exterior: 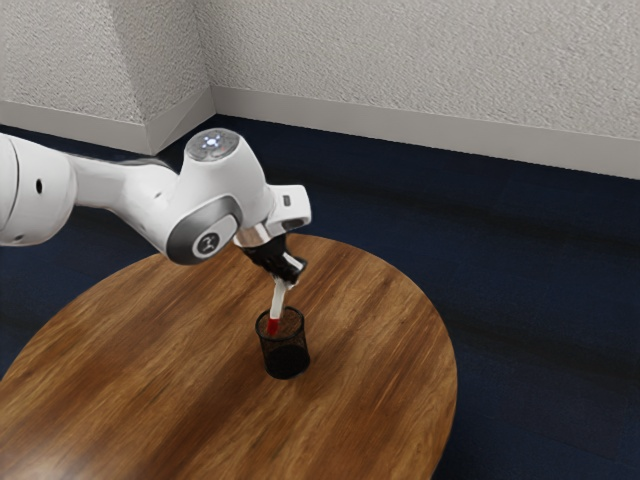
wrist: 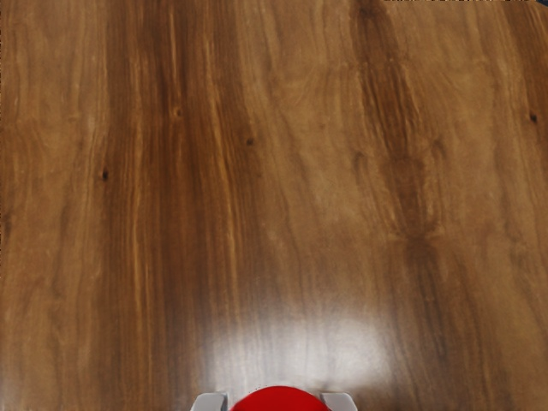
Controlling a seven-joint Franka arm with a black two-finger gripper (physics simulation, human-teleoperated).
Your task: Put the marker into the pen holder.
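In the exterior view my gripper (exterior: 284, 279) is over the pen holder, shut on the marker (exterior: 278, 303). The marker is white with a red lower end and hangs slightly tilted. Its red end overlaps the mouth of the black mesh pen holder (exterior: 287, 360), which stands upright on the table; how deep that end reaches is hard to tell. At the wrist view's lower edge, the pale fingertips of my gripper (wrist: 274, 402) flank the red end of the marker (wrist: 281, 400).
The round wooden table (exterior: 160, 370) has its curved edge beyond the holder in the exterior view. A dark blue floor (exterior: 540, 300) and pale walls (exterior: 430, 60) surround it. Wood grain with a bright reflection shows under my hand.
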